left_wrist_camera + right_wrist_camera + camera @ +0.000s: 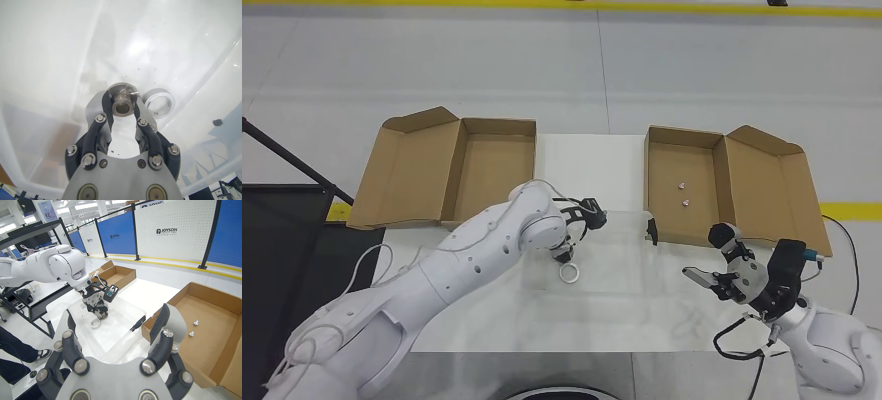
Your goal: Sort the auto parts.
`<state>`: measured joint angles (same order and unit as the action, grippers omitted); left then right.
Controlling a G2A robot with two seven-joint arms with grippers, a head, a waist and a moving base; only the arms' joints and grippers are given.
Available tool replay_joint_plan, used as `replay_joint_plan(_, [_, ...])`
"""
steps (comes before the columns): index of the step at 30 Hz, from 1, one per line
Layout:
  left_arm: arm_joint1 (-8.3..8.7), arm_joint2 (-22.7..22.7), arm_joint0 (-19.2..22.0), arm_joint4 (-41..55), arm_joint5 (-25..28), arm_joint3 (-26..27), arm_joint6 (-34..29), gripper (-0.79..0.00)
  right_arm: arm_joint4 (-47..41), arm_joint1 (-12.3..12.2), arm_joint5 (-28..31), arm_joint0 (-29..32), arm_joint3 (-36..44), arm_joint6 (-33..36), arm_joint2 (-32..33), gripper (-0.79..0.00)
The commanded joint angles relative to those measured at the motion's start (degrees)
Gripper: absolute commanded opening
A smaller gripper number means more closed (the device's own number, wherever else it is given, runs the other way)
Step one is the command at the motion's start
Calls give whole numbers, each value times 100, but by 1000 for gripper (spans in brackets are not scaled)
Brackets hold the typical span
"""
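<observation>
Inside the clear bin (151, 47), left gripper (122, 111) clasps a flanged bushing (122, 94); a ring (166, 96) awaits beside it, two bolts (195, 323) already lie in the cardboard box (208, 351); right gripper (116, 313) gapes empty.

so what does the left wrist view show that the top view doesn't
Left wrist view: the left gripper with its fingers shut on a flanged metal sleeve. Top view: two cardboard boxes, two bolts in the right one, and the open right gripper. Both: the silver ring in the clear bin.

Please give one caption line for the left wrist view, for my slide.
Left claw shut on a bushing in the clear bin, a silver ring beside it.
</observation>
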<state>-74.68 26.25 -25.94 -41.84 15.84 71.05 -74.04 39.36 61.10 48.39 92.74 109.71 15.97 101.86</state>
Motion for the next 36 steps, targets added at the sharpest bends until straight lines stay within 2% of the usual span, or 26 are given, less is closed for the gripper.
replay_joint_plan(1, [-14,12,-1,-14,-6,-21,-21,-785,0,0,0,0,0,0,0,0])
replay_joint_plan(7, [8,164,-18,-47,-48,149,-72,-785,0,0,0,0,0,0,0,0])
replay_joint_plan(13, [182,619,-190,-7,-41,756,-57,-785,0,0,0,0,0,0,0,0])
replay_joint_plan(19, [514,1476,-675,6,7,1610,66,-785,0,0,0,0,0,0,0,0])
replay_joint_plan(24, [837,2460,-1402,-2,249,2392,447,-785,0,0,0,0,0,0,0,0])
replay_joint_plan(36, [856,2514,-1456,-12,291,2463,476,-785,0,0,0,0,0,0,0,0])
